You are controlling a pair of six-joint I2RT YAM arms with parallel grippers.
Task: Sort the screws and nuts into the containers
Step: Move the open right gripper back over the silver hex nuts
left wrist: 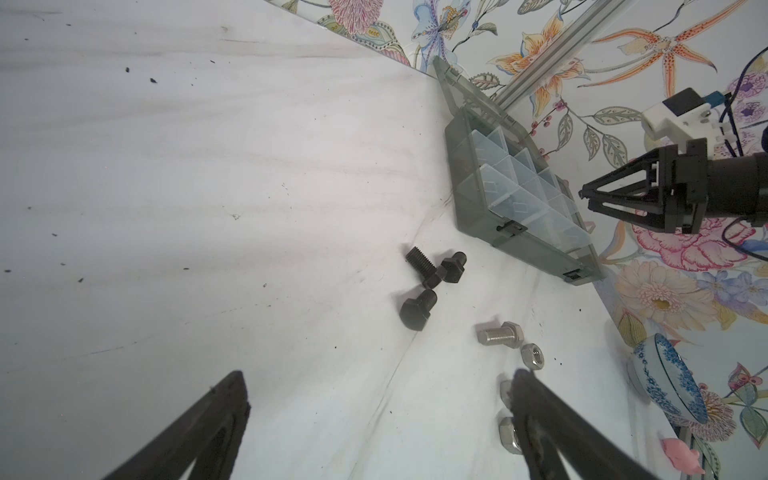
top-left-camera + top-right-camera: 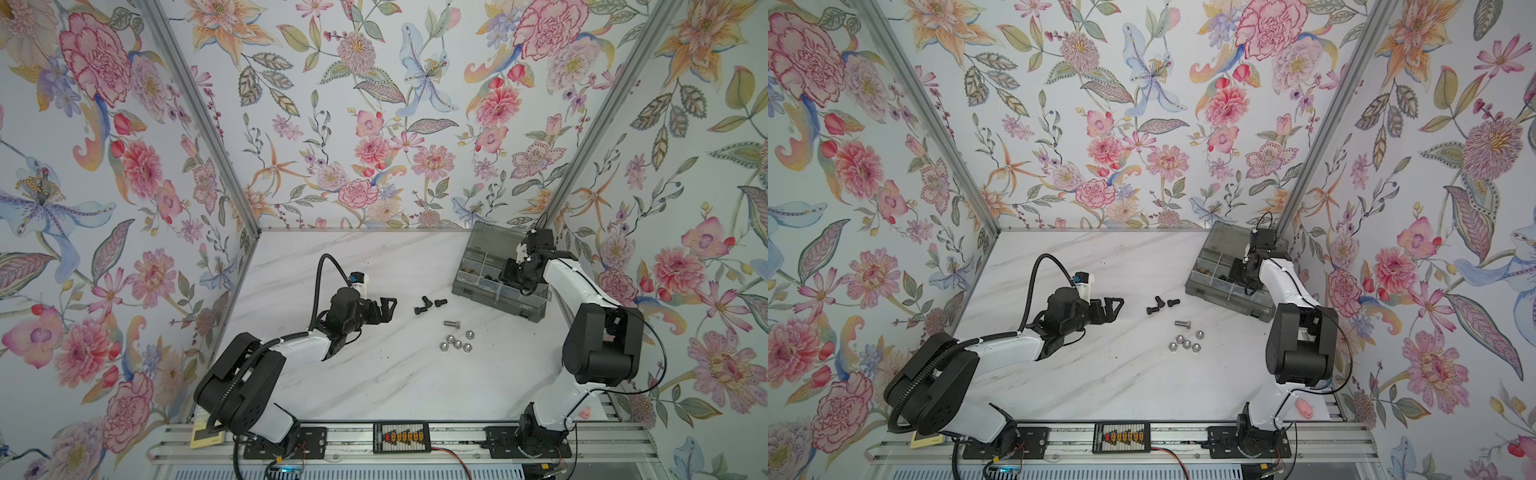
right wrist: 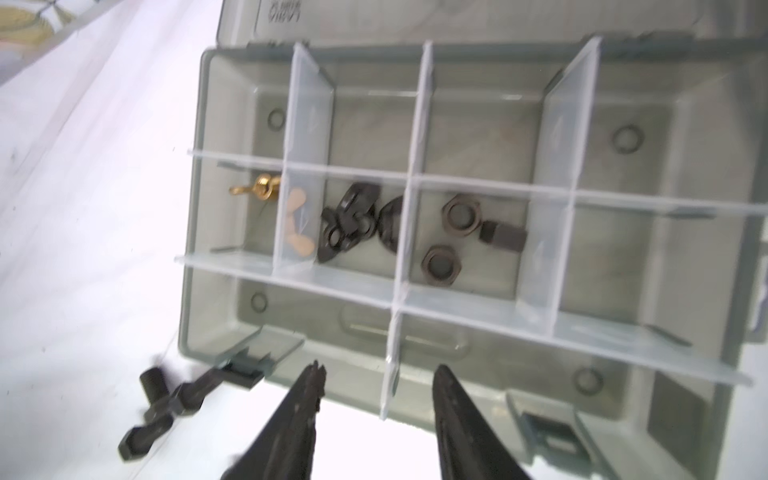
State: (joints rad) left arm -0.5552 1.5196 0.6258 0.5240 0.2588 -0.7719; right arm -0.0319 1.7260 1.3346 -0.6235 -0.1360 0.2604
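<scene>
Right pincer (image 3: 376,376): fingers spread, empty, above the organiser box (image 3: 195,208) at right of both top views; black nuts (image 3: 451,237) in a middle compartment. Left pincer (image 1: 378,386): spread, empty, left of centre. Black screws (image 2: 430,305), silver bolt (image 2: 450,323) and silver nuts (image 2: 457,343) loose on tabletop (image 2: 374,374), centre.

5 silver nuts (image 2: 1185,342) beside bolt (image 2: 1182,323)
</scene>
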